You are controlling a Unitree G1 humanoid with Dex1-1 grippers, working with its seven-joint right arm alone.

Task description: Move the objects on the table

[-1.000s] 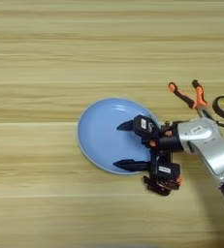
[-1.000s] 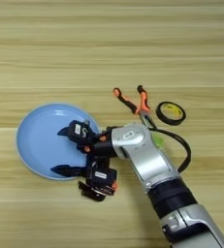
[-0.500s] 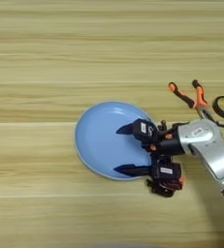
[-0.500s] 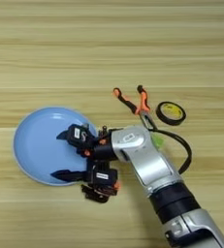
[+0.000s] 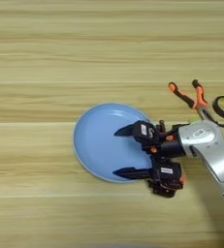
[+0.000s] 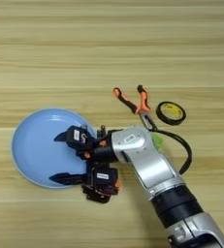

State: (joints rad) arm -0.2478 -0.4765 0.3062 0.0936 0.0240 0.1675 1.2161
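Near the table's middle your gripper [image 5: 133, 151] hangs spread wide over the plate's [image 5: 96, 145] right rim, grasping nothing, with the clamp [image 5: 166, 177] just beside that rim under the wrist. Nothing looks finished yet, in my judgement. Farther back the pliers [image 6: 133, 102] lie beside a tape roll [image 6: 170, 113]. The plate is round, pale blue, shallow.

bare table [image 5: 60, 48] lies open all around; only plate [image 5: 96, 143], pliers [image 5: 188, 97], tape roll [image 6: 170, 112] and a green object obstruct.
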